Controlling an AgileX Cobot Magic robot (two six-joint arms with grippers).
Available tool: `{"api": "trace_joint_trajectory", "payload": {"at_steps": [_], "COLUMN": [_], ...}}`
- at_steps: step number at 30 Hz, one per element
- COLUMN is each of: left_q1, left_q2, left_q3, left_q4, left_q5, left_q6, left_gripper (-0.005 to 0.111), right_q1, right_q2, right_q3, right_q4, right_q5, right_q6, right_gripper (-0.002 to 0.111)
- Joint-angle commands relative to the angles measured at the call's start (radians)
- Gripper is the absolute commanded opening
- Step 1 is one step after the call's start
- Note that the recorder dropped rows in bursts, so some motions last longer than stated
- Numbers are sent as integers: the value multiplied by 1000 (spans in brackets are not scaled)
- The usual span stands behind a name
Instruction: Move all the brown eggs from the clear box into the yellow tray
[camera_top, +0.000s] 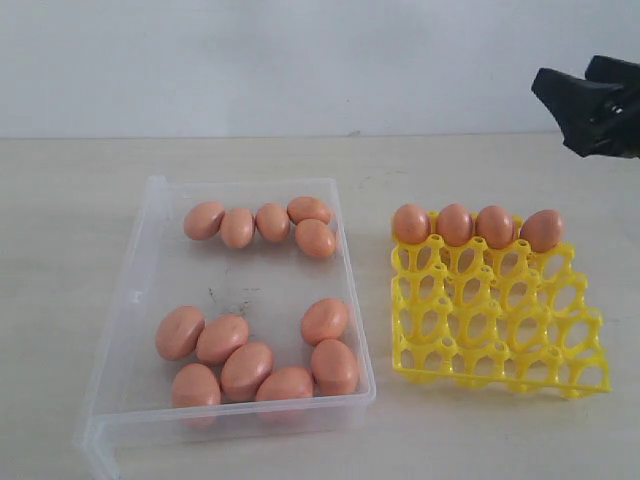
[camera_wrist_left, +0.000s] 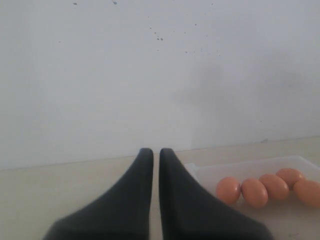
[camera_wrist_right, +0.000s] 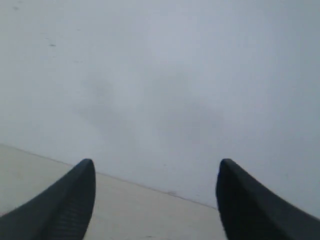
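Note:
Several brown eggs lie in the clear box, one cluster at its far end and another at its near end. The yellow tray sits to the right of the box, and its back row is filled with brown eggs. My right gripper hovers open and empty above and behind the tray's far right corner; in its wrist view the right gripper faces the wall. My left gripper is shut and empty, raised well above the table off to the left of the clear box. It does not show in the exterior view.
The box and tray rest on a pale tabletop that ends at a white wall behind. A strip of bare table separates the box from the tray. Dark specks mark the box floor between the two egg clusters.

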Motion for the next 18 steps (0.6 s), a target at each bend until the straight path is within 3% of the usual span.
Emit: {"api": "trace_joint_trajectory", "payload": {"at_steps": [1,2,3,7,10,13,18], "left_q1": [-8,-8,-8,-8,-8,-8,-8], "left_q2": [-2,-2,-2,-2,-2,-2,-2], "left_q3": [3,3,3,3,3,3,3], "left_q4": [-2,-2,-2,-2,-2,-2,-2], "left_q5": [0,0,0,0,0,0,0], "left_q6": [1,1,1,1,1,1,1], "left_gripper": [4,4,4,4,4,4,4], "right_q1": [50,75,102,216,311,426,603], "right_q2": [-74,-81,-85,-87,-87,-87,-87], "right_q3": [-1,-1,-1,-1,-1,-1,-1], "right_q4": [-133,-152,-174,-239,-157,56,726], "right_q5": [-5,-5,-5,-5,-5,134,222], "right_q6": [45,26,6,-228,-360,-560,-1139], "right_gripper": [27,7,0,0,0,0,0]}}
